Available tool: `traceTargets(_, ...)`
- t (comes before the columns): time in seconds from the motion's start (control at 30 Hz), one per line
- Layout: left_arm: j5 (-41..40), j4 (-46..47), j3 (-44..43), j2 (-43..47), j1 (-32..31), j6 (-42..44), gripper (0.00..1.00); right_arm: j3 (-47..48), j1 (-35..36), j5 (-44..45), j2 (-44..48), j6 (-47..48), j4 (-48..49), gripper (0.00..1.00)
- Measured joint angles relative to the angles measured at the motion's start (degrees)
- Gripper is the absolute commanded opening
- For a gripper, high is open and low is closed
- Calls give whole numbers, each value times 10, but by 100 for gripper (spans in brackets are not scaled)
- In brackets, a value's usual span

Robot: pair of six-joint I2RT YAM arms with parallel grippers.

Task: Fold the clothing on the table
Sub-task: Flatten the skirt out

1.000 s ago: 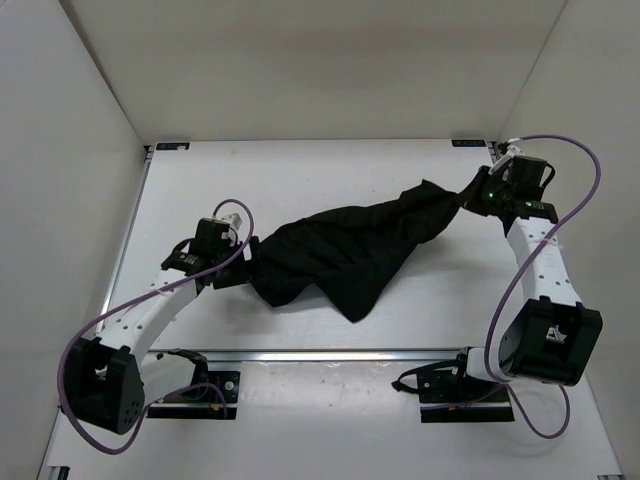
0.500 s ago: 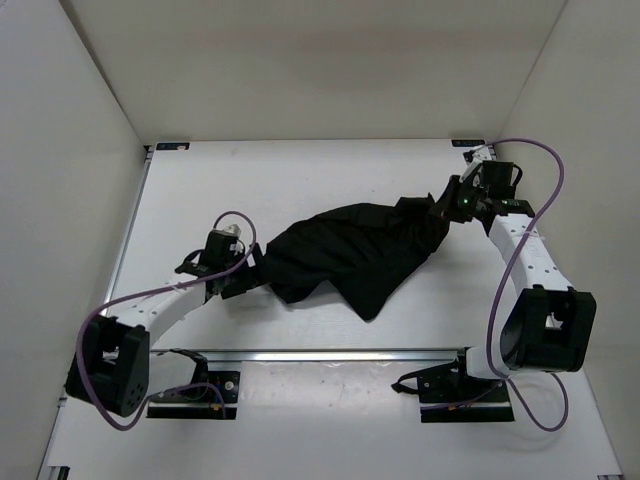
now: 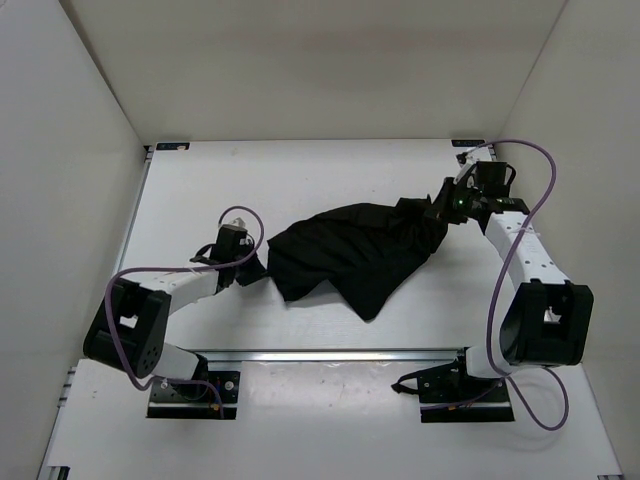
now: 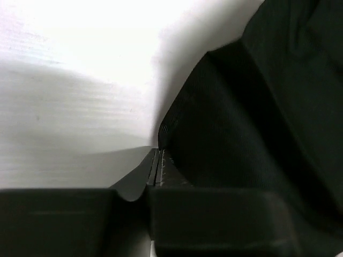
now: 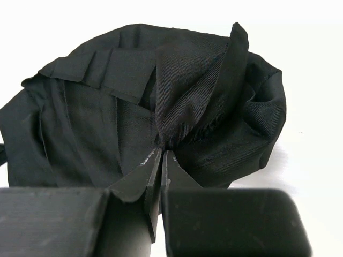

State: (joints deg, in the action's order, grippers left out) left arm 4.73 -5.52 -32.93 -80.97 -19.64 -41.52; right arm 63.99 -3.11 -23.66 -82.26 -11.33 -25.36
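Low over the near left part of the table (image 3: 300,170), the left gripper (image 3: 260,267) has its jaws almost together on an edge of the clothing (image 3: 350,255). The clothing lies crumpled across the table's middle. Toward the table's far right, the right gripper (image 3: 433,208) is fully closed and pinches a bunched fold.

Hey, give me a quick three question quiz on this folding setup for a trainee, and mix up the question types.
1. True or false: the clothing lies flat and neatly folded on the table.
2. The right gripper is: A) open above the table, B) shut on the clothing, C) shut on nothing.
3. Fill in: the left gripper pinches the clothing's ___ end, robot's own side.
Key: 1 false, it is bunched; 2 B; 3 left.
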Motion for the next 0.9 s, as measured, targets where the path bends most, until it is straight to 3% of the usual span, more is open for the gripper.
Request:
traceTargets(0.2,-3,-5,-54,-24,5,0,0,29,-7,-9,-17,6,-10,0)
traceTargets(0.33,-12,-48,-173,-31,36,27,0,117,-19,-20,-42,10,-33,0)
traceTargets(0.43,-13,-90,-340,-47,84,61,0,252,-34,-39,-72,6,-61,0)
traceTargets(0.53,-33,-125,-569,-81,121,103,0,429,-53,-55,-96,3,-74,0)
traceTargets(0.6,-59,-150,-715,-101,121,133,0,520,-62,-63,-94,1,-70,0)
traceTargets(0.67,-70,-134,-803,-90,106,155,0,579,-66,-75,-75,-3,-52,0)
traceTargets(0.73,-65,-109,-786,-37,93,162,0,593,-59,-81,-46,-4,-39,0)
traceTargets(0.9,-35,-57,-583,104,74,153,0,548,38,-94,-1,0,-12,0)
